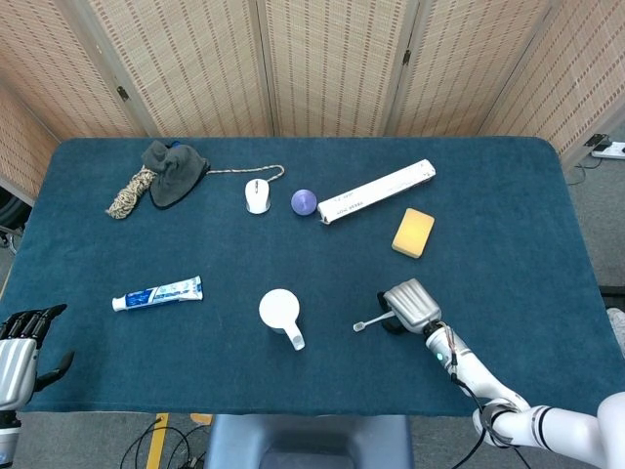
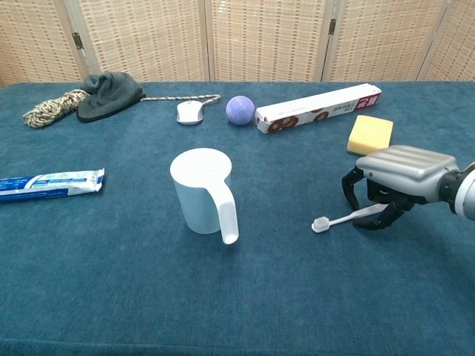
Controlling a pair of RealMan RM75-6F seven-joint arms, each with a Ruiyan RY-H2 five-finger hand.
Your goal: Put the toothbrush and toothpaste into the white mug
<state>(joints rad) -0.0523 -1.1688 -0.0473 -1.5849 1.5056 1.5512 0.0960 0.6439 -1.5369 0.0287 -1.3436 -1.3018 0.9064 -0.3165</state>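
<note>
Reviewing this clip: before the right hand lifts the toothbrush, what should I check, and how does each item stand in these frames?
1. Right hand over the handle end of the toothbrush: ok, fingers arch down around it.
2. Firm grip on the toothbrush: cannot tell; the contact points are hidden under the hand, and the brush looks flat on the table.
3. Mug upright with its mouth open: ok, handle facing the camera in the chest view.
4. Path from brush to mug free: ok, only bare cloth between them.
5. Toothpaste within reach for later: ok, lying flat left of the mug.
6. Left hand out of the way: ok, at the table's near left edge, holding nothing.
</note>
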